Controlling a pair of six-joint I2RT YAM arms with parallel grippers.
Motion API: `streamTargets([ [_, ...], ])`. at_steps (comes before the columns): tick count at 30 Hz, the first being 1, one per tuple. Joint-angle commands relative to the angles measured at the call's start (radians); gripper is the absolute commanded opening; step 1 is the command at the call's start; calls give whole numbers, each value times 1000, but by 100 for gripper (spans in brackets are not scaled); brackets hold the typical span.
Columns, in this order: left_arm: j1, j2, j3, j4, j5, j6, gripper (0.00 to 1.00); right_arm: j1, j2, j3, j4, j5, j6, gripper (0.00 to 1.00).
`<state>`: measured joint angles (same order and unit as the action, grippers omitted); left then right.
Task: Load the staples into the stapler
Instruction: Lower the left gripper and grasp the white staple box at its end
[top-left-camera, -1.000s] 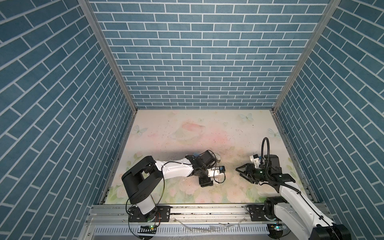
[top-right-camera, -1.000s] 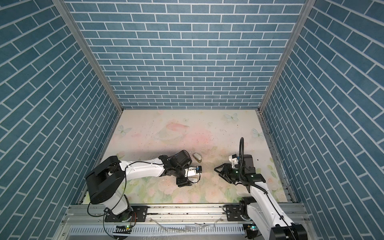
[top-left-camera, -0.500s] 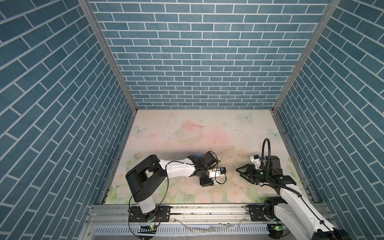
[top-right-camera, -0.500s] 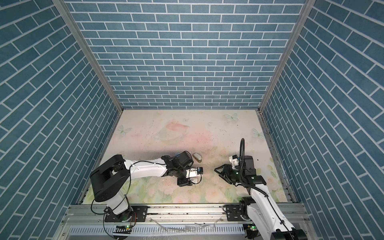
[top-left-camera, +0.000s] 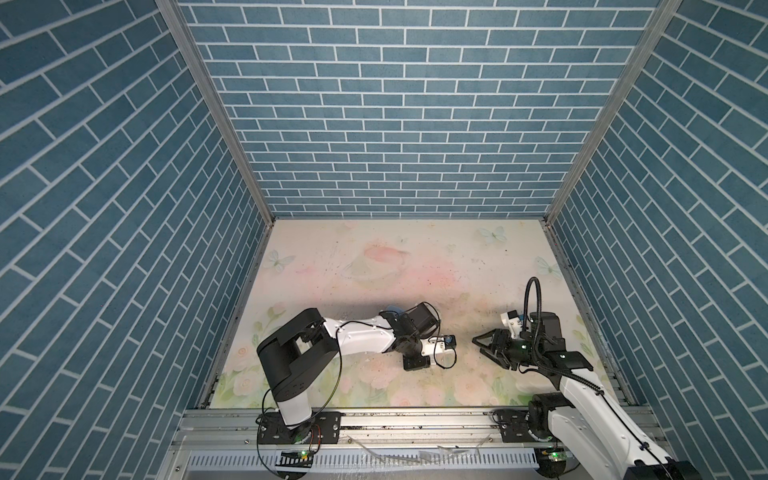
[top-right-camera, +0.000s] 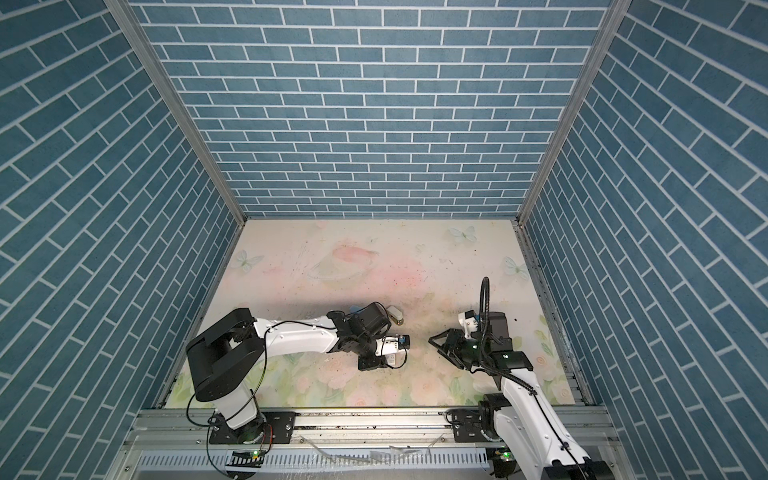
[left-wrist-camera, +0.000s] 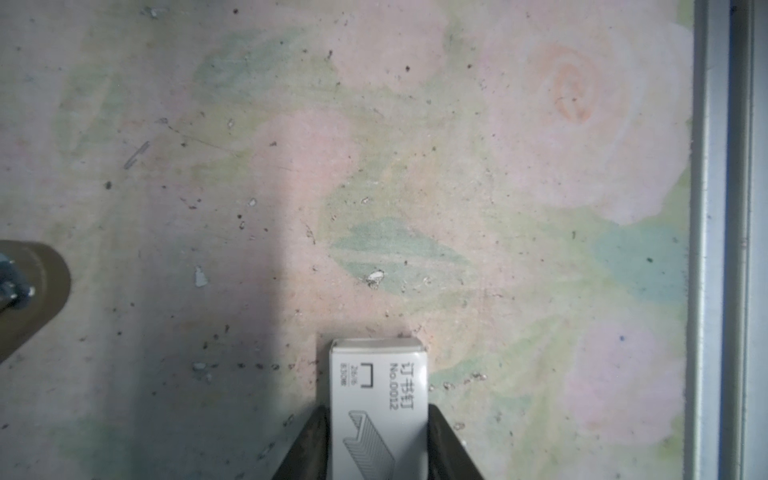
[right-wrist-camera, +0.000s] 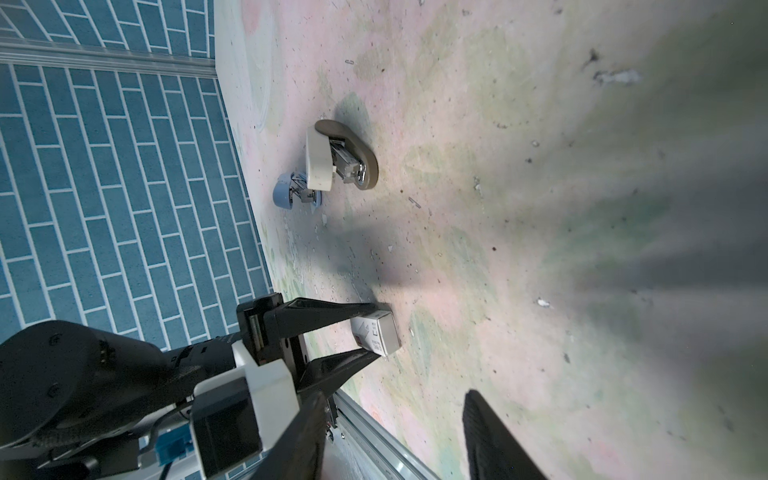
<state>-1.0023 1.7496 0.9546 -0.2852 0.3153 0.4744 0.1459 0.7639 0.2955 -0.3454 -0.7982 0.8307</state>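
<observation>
Blue brick-pattern walls (top-left-camera: 395, 104) box in your workspace on three sides, with a floral table mat (top-left-camera: 374, 257) spread across the floor and speckled with grit.

Your left arm (top-left-camera: 361, 332) lies low and stretched toward the middle of the mat. Your right arm (top-left-camera: 582, 386) rises from the front rail and points back at it, so the two wrists face each other across a bare gap.

In the right wrist view, your left gripper (right-wrist-camera: 372, 332) has its two black fingers pressed against the long sides of a white staple box (left-wrist-camera: 379, 374), pinching it between the tips. The box is closed and printed with a drawing of a staple strip and "No.0012". It sits low at the mat, toward the front centre. You cannot tell from these views whether it rests on the mat or is just clear of it.

Your right gripper (right-wrist-camera: 395, 392) holds nothing. Its jaws are about half open and aimed at the box from a short way off.

Behind your left wrist, farther from the front rail and well apart from the box, lies a cream stapler (top-right-camera: 395, 314). The right wrist view shows metal between its cream top and brown base. Just beside it is a smaller blue stapler (right-wrist-camera: 282, 195), and in both top views your left arm hides most of it.

A thin grey strip (left-wrist-camera: 136, 154) lies loose on the mat, alone among the specks.
</observation>
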Motion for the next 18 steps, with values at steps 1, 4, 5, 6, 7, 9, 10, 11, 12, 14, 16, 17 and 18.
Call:
streamTargets([
  [1, -9, 33, 42, -9, -2, -8, 37, -6, 6, -9, -23, -17, -25, 54],
  [4, -10, 65, 77, -8, 7, -11, 37, -6, 14, -7, -24, -22, -33, 54],
  [5, -9, 74, 87, -7, 10, -12, 37, -6, 20, -6, -23, -28, -37, 54],
  [6, -11, 81, 94, -7, 13, -14, 37, -8, 26, -5, -24, -32, -41, 54],
  [7, -13, 87, 99, -5, 13, -13, 37, -8, 33, -2, -23, -36, -46, 54],
  [9, -13, 91, 102, 0, 17, -17, 40, -8, 51, -1, -16, -47, -55, 54],
  [10, -13, 87, 100, 0, 19, -21, 44, -8, 62, 1, -10, -52, -59, 54],
  [11, -13, 79, 95, 1, 21, -22, 48, -8, 74, 1, 1, -61, -63, 54],
  [12, -13, 69, 88, 2, 19, -22, 50, -8, 84, -1, 15, -72, -64, 54],
  [14, -13, 39, 61, 12, 11, -18, 54, -8, 114, -4, 55, -109, -72, 54],
  [16, -10, 9, 30, 30, 2, -12, 56, -7, 144, -1, 71, -137, -92, 54],
  [17, -11, -3, 14, 43, -2, -10, 57, -8, 161, 1, 83, -153, -101, 54],
  [18, -10, -12, 0, 56, -5, -11, 57, -8, 175, 3, 92, -168, -107, 54],
])
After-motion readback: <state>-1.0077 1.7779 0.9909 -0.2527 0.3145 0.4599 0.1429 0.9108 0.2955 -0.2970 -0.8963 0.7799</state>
